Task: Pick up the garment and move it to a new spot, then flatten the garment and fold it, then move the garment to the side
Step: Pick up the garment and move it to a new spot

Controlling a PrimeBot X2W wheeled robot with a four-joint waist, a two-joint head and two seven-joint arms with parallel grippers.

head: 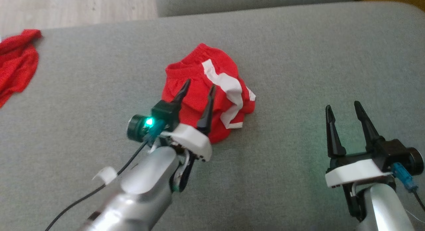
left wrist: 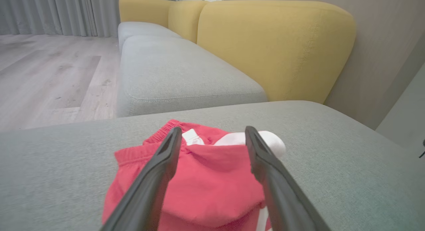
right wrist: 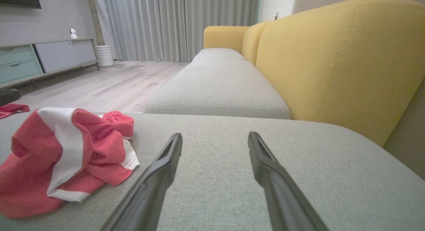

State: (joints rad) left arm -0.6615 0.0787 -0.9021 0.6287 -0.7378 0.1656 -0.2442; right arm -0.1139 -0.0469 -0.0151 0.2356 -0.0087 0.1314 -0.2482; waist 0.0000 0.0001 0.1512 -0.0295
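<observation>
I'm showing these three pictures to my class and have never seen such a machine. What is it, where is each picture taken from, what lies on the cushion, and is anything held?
It is a wheeled robot with two arms, each ending in a two-fingered gripper. The head view looks down from above: the left gripper hovers open over a crumpled red garment with white stripes on a grey sofa cushion; the right gripper is open above bare cushion. Another red cloth lies at the cushion's left edge. The other two come from wrist cameras, looking along each gripper's fingers. Nothing is held.
</observation>
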